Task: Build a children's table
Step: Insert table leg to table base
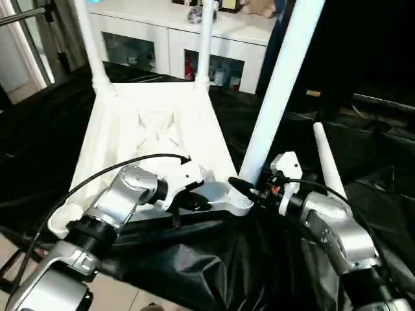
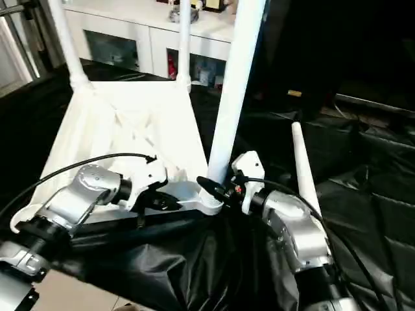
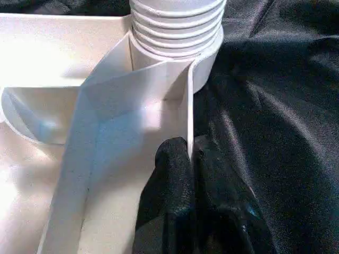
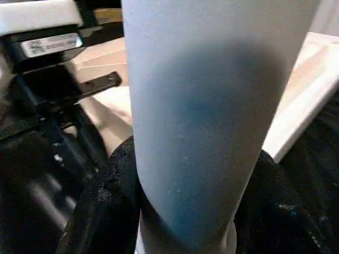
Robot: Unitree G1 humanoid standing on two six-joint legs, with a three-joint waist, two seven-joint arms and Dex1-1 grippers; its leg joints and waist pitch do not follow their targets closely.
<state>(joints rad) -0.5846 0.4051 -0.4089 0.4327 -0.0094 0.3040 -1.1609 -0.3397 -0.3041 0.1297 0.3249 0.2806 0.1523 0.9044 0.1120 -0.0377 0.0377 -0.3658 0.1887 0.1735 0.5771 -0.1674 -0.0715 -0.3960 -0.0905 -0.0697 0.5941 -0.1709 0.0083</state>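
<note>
There's a white sideboard [image 1: 188,39] with glass doors along the back wall, some small stuff sitting on top. Black cloth [image 1: 363,149] is draped all over the work surface, and a bit of pale floor [image 1: 130,295] peeks out below its edge.

Black-draped work table [image 1: 337,149], upturned white tabletop [image 1: 155,129], seemingly loose leg [image 1: 329,170]

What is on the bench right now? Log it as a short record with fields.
tabletop: white tabletop upside down on the black cloth
legs fitted: two at the far corners, one at the near right corner
loose leg: lying on the cloth at right
left claw: shut on the tabletop's edge wall
right claw: around the near leg's base
</note>
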